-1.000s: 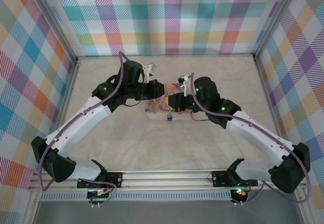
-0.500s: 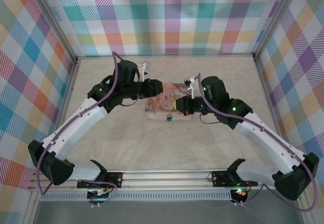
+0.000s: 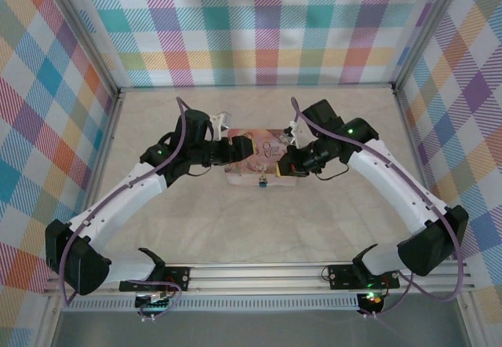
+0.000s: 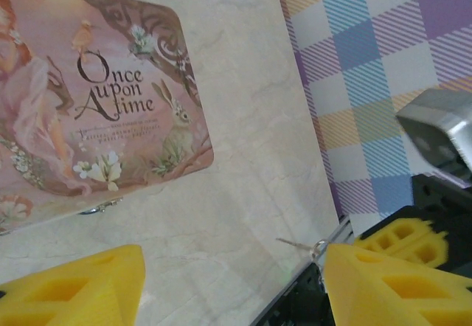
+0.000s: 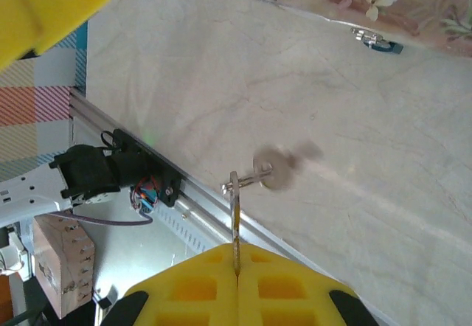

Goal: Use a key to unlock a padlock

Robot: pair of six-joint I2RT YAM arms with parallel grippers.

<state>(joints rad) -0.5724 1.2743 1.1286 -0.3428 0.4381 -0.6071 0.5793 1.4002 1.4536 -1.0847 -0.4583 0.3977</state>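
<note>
1. Since half a second ago the arms have drawn apart over the pink tin (image 3: 257, 149). The left gripper (image 3: 229, 149) has slid back toward the tin's left end and the right gripper (image 3: 289, 160) toward its right end, so the lid is bared.
2. Nearest the arm bases, the padlock (image 3: 263, 182) hangs at the tin's near wall, down against the bench (image 3: 259, 229) (its keyhole is too small to make out).
3. The right gripper is clamped on the key (image 5: 235, 208), apart from the padlock. A small ring sits at the key's free end, and I cannot tell which end is the blade.
4. The left gripper (image 4: 232, 267) has its fingers spread wide and holds nothing, hovering high above the tin.
5. Doing this step well likely means:
   - bringing the key in low and slowly;
   - lining its length up with the lock body before pushing;
   - pinning the tin or the lock body with the free gripper, so that neither skids away.
</note>
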